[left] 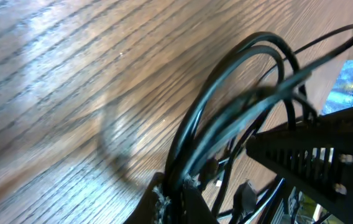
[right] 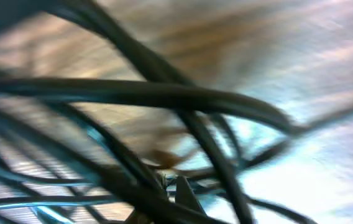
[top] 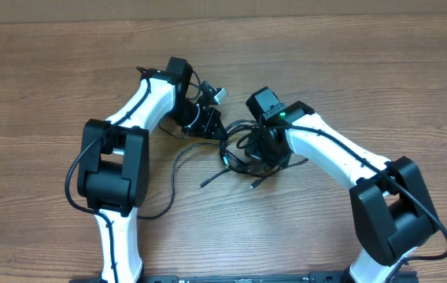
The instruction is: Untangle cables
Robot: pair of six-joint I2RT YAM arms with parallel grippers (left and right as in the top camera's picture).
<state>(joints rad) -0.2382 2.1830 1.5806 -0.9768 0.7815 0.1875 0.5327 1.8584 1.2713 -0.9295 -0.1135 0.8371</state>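
The cables (top: 238, 146) are a knot of thin black cords on the wooden table, between my two grippers. My left gripper (top: 205, 122) sits at the knot's upper left. In the left wrist view it (left: 178, 190) is shut on a bundle of strands that arch up and away as loops (left: 238, 109). My right gripper (top: 264, 149) is buried in the knot's right side. Its view is blurred. It (right: 170, 190) looks shut, with a thick strand (right: 164, 93) and others crossing right over the jaws. Two loose plug ends (top: 205, 185) (top: 255, 185) trail toward the front.
A long slack loop (top: 175, 169) runs from the knot toward the left arm's base. The wrist camera (top: 219, 95) sticks up behind the left gripper. The right arm's black head (left: 313, 149) shows close by in the left wrist view.
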